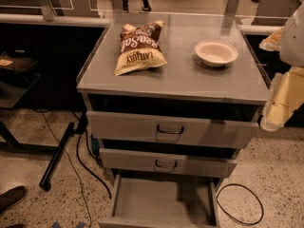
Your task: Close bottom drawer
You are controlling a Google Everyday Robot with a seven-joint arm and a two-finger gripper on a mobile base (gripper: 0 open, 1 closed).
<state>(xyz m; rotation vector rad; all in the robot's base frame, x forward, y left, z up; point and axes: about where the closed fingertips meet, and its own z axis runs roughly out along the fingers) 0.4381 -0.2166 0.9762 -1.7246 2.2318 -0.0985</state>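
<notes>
Far left of the cabinet (173, 91), at floor level, a shoe (11, 197) shows at the edge, and a black pole (57, 156) w/ some cables lies on the floor, closer to the cabinet's left side. On the cabinet top, left part, lies a chips bag (138, 46); on the right part stands a white bowl (216, 52), well apart from the bag. Below the top, the top drawer (171, 129) and middle drawer (166, 164) look only a bit pulled out. The bottom drawer (152, 198) is at the cabinet's foot, pulled far out toward the camera, w/ its grey tray bare inside; its front is cut by the lower edge, so the handle is not visible. Right of the cabinet's foot a cable loop (240, 204) lies on the floor. The gripper (274, 112) hangs just beside the cabinet's right edge, higher than the cabinet top, well apart from the bottom drawer and touching nothing I can see; open or closed, I cannot tell. In my judgement the step is approach, w/ no contact yet. The next move calls for going down and in front of the drawer's front, then a straight push into the cabinet.
</notes>
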